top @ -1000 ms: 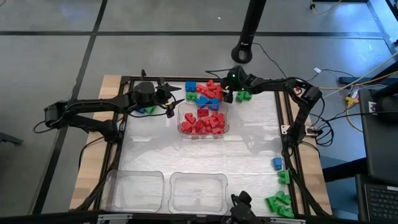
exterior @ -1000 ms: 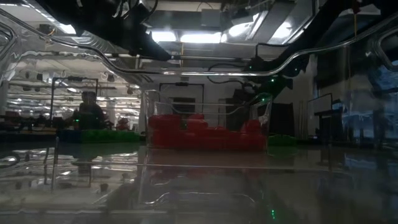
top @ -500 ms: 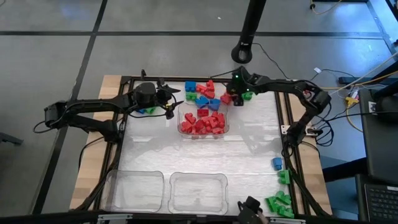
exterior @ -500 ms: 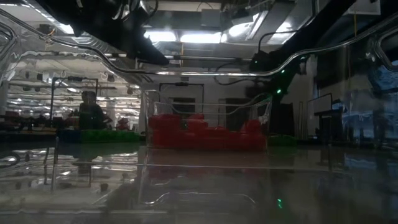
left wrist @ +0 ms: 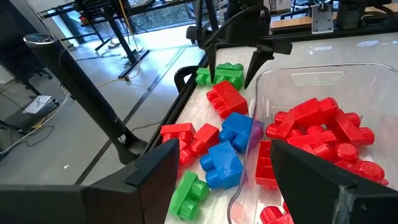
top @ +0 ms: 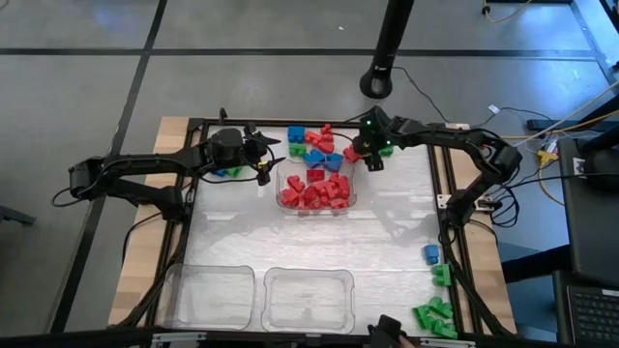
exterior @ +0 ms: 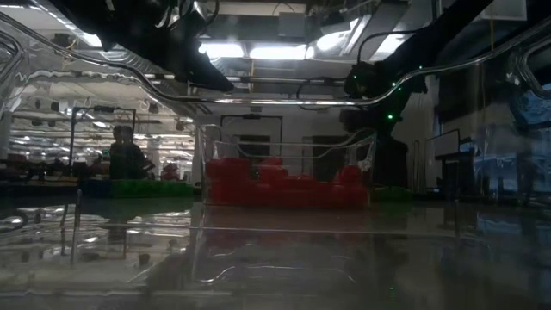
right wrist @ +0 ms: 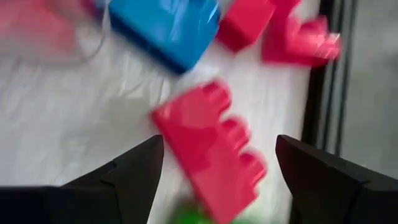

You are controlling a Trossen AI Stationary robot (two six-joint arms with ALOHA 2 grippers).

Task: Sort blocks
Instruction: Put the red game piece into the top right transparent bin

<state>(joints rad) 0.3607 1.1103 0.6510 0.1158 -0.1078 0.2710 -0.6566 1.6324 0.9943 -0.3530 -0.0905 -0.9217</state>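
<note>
Blocks lie loose beneath right end effector, fingers spread

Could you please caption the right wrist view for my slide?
Open right gripper poised over a red block, blue block beyond.

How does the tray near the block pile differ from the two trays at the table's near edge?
The far tray holds a heap of red blocks; the two near trays hold nothing visible. The far tray sits beside the loose block pile, the near trays away from it. All are clear rectangular plastic.
</note>
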